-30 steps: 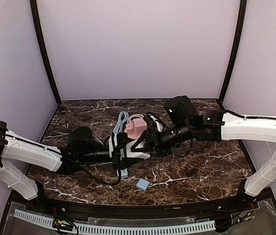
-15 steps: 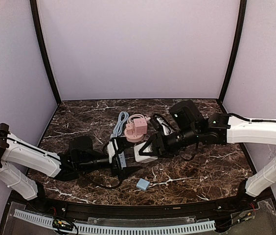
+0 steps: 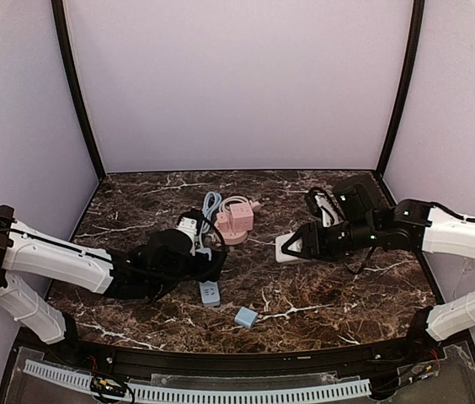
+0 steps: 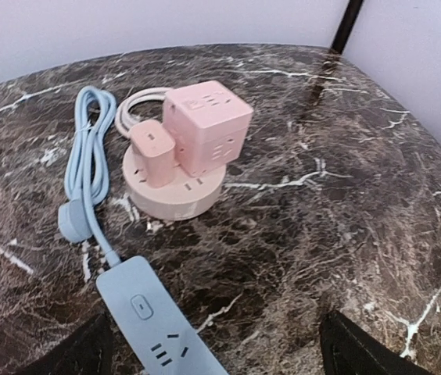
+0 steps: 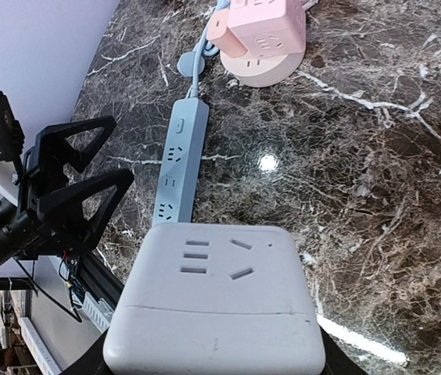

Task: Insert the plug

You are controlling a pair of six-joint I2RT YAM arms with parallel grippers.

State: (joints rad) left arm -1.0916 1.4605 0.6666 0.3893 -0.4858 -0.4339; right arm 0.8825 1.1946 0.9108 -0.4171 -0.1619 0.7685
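Observation:
My right gripper (image 3: 298, 245) is shut on a white socket block (image 3: 286, 246) and holds it high above the table, right of centre. The block fills the bottom of the right wrist view (image 5: 216, 305), socket holes facing up. My left gripper (image 3: 210, 261) is open and empty; its black fingers (image 4: 365, 353) show only at the bottom corners of the left wrist view. A blue power strip (image 4: 154, 320) lies under it and also shows in the top view (image 3: 210, 291). Its blue plug (image 4: 72, 220) rests on the table, left of the pink socket.
A pink round socket base with a pink cube and adapter on it (image 3: 236, 220) stands behind the strip and also shows in the left wrist view (image 4: 193, 148). A small light-blue block (image 3: 245, 317) lies near the front edge. A coiled blue cable (image 4: 87, 148) lies left of the pink socket.
The two grippers were together at the centre. My right gripper has pulled away to the right with the white block. My left gripper has swung back, and the blue strip now lies free.

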